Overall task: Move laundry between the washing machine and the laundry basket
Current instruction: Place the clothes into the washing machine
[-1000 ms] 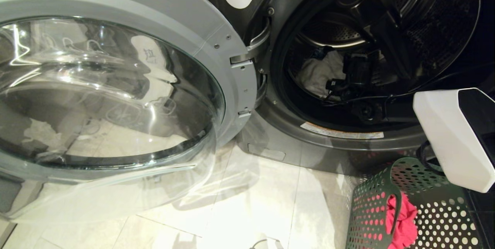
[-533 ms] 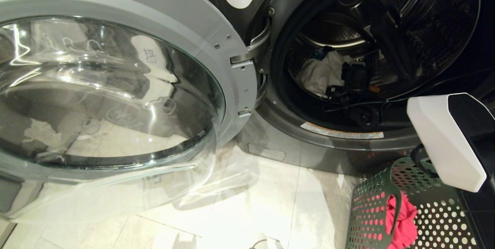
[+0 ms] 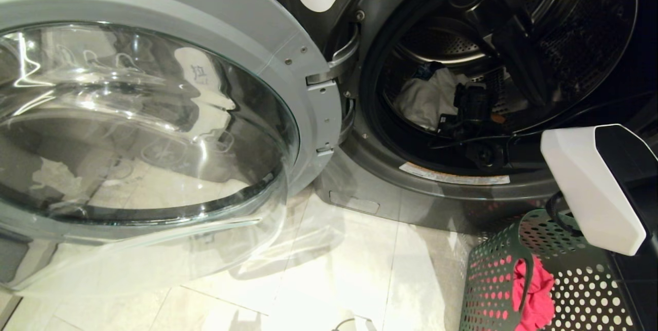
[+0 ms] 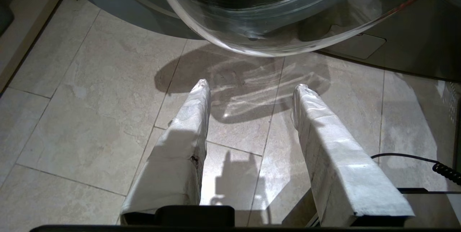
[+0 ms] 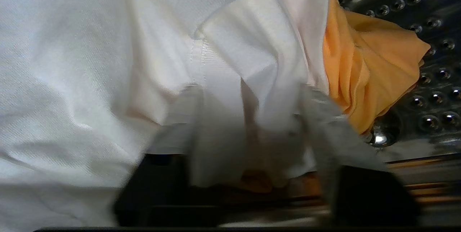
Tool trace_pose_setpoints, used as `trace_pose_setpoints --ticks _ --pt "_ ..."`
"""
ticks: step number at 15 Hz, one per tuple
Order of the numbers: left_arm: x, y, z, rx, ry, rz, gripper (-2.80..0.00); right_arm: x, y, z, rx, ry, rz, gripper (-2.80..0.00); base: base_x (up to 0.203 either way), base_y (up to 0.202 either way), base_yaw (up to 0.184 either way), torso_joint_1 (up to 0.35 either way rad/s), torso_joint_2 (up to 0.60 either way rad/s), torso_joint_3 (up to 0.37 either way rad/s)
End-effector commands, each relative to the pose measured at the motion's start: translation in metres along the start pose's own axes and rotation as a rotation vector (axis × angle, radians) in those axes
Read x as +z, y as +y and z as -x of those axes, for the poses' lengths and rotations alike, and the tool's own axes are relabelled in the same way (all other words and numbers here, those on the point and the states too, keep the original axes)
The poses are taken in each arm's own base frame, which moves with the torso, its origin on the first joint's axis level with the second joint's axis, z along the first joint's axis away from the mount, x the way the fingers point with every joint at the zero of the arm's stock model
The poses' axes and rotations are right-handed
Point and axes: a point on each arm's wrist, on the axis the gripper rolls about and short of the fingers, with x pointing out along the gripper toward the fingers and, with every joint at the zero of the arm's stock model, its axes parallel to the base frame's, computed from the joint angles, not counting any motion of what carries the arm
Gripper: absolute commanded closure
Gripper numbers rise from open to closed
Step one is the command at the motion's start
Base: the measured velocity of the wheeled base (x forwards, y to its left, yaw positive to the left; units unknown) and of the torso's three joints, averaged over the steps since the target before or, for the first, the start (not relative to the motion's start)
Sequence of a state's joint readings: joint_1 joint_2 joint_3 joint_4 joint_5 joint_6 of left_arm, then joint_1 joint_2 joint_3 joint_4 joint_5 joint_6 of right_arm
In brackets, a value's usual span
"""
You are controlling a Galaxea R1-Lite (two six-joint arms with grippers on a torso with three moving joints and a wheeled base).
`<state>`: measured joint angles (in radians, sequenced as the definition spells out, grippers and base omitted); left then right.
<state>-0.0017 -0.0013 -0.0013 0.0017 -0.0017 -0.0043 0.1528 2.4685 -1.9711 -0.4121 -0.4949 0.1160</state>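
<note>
Inside the washing machine (image 3: 390, 177) drum, the right gripper (image 5: 248, 116) is closing on a white garment (image 5: 108, 62) fold between its fingers.

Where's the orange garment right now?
In the right wrist view, the orange garment lies on the drum's studded wall, tucked against the white garment beside the right tool. The head view barely shows it.

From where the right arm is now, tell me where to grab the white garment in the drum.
Pinch the raised fold of the white garment that bunches up between the right gripper fingers, coming straight in through the door opening. That ridge stands proud of the flat cloth, so it probably gathers easily. Keep clear of the orange garment touching its side.
</note>
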Motion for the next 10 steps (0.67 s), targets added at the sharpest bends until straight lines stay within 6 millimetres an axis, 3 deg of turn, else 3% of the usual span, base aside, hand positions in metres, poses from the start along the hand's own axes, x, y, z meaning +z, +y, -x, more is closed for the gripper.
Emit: trace_pose_setpoints --ticks 1,4,10 --pt "0.000 0.000 0.000 0.000 0.001 0.000 0.00 0.001 0.000 0.000 -0.002 -0.004 -0.002 0.00 0.000 0.000 0.000 0.000 0.00 0.000" --pt "0.000 0.000 0.000 0.000 0.001 0.000 0.00 0.006 0.000 0.002 0.000 -0.012 -0.007 0.00 0.000 0.000 0.000 0.000 0.00 0.000" --pt "0.000 0.000 0.000 0.000 0.002 0.000 0.00 0.035 -0.003 0.014 0.008 -0.063 -0.035 0.00 0.000 0.000 0.000 0.000 0.00 0.000"
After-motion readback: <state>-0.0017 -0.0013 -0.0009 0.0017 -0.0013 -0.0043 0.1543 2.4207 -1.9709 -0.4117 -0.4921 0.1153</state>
